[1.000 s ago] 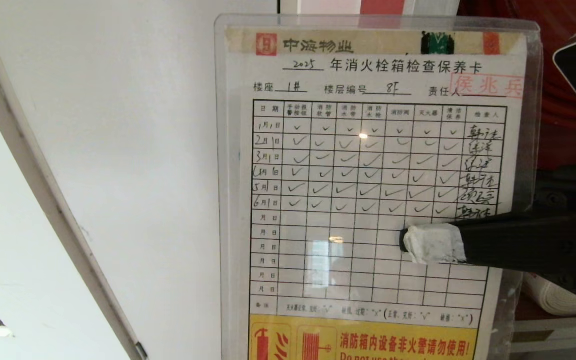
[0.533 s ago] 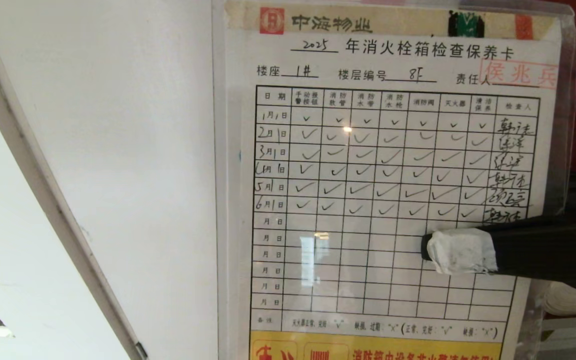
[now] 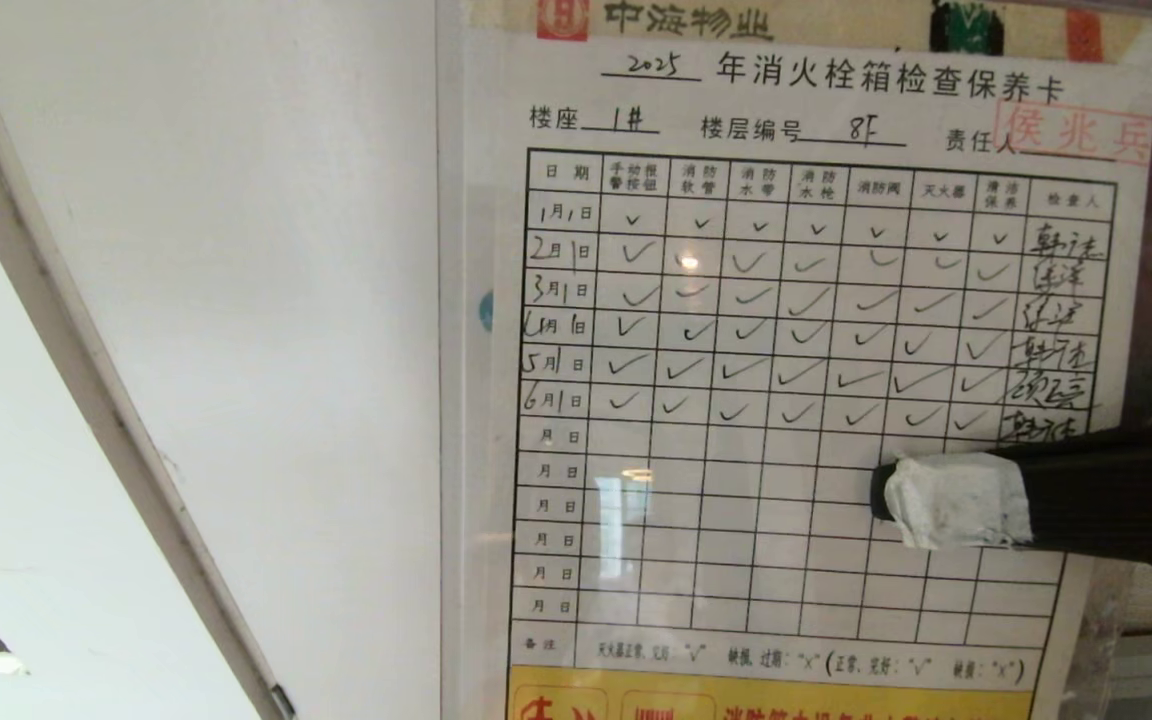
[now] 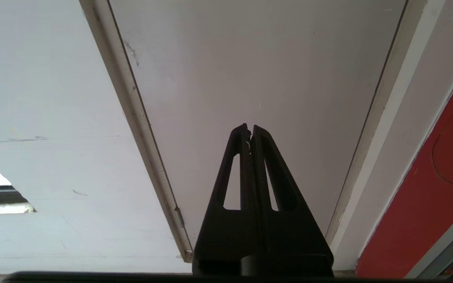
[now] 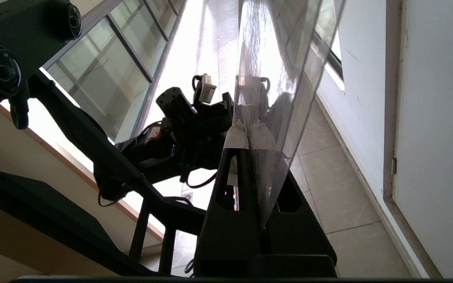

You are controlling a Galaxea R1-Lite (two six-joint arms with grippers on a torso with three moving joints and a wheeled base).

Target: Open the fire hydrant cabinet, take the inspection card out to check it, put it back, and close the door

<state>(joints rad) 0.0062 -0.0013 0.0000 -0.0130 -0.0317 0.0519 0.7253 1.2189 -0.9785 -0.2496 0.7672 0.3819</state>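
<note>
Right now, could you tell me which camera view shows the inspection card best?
The head view: the inspection card faces the camera, its table readable, pinched by the right end effector. The right wrist view shows the card only edge-on through its clear sleeve. The left wrist view shows none of it.

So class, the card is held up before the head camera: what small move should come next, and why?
Probably hold it steady to read: the right claw is shut on the inspection card, whose checked rows fill the head view. Returning it comes after.

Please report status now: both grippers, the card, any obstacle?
Right gripper shut on white printed inspection card, before head camera. Left gripper shut, empty, parked. No obstacle visible.
</note>
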